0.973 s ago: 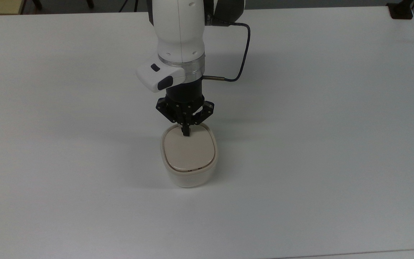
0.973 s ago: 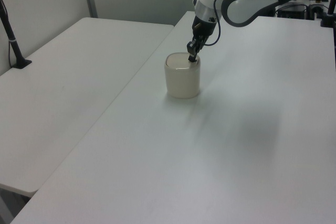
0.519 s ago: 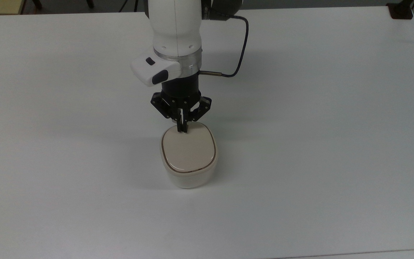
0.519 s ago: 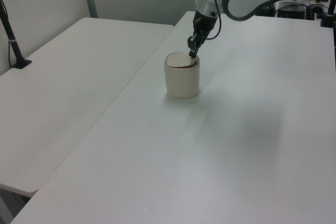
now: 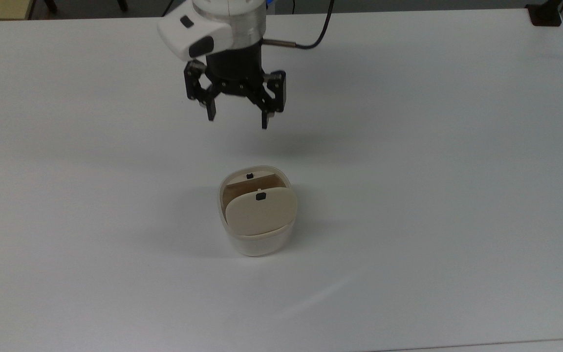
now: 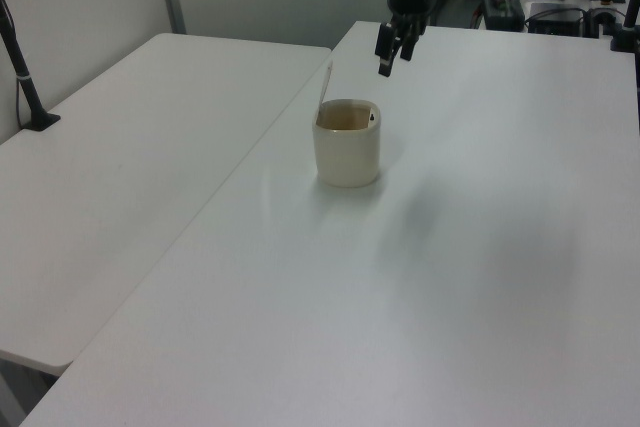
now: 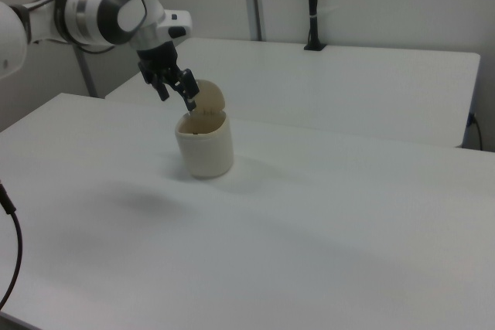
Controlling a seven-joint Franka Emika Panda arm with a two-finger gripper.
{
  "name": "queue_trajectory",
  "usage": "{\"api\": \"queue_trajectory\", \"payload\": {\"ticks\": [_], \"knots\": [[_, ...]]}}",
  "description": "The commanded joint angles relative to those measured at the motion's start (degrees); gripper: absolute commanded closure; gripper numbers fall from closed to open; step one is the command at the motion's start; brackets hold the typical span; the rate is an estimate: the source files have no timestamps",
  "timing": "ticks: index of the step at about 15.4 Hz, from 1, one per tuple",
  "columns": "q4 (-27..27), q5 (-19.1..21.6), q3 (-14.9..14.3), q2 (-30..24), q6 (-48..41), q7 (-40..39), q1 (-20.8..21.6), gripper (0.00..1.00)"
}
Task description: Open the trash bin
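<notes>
Arm [image 5: 223, 19] cut off by top view's upper edge; upper links out of frame. Raised lid [image 5: 261, 211] hides most of the trash bin [image 5: 257, 244] interior in top view. Right view: one tip of claw [image 7: 176, 89] overlaps the lid; contact cannot be told. Bench [image 5: 457, 195] edges cropped.

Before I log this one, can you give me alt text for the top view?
A cream trash bin stands on a white table with its beige lid swung up, exposing the inside. The gripper hangs open above the table beyond the bin, toward the top view's upper edge, touching nothing.
</notes>
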Motion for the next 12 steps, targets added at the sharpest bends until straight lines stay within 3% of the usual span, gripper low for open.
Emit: {"api": "queue_trajectory", "payload": {"ticks": [1, 5, 12], "knots": [[-1.29, -0.55, -0.05, -4.77, -7.05, 1.18, -0.37, 0.00], [-2.43, 1.20, -0.14, -9.34, -15.23, 0.74, -0.37, 0.00], [-6.30, 3.14, -0.75, -14.72, -16.48, -6.98, -1.69, 0.00]]}}
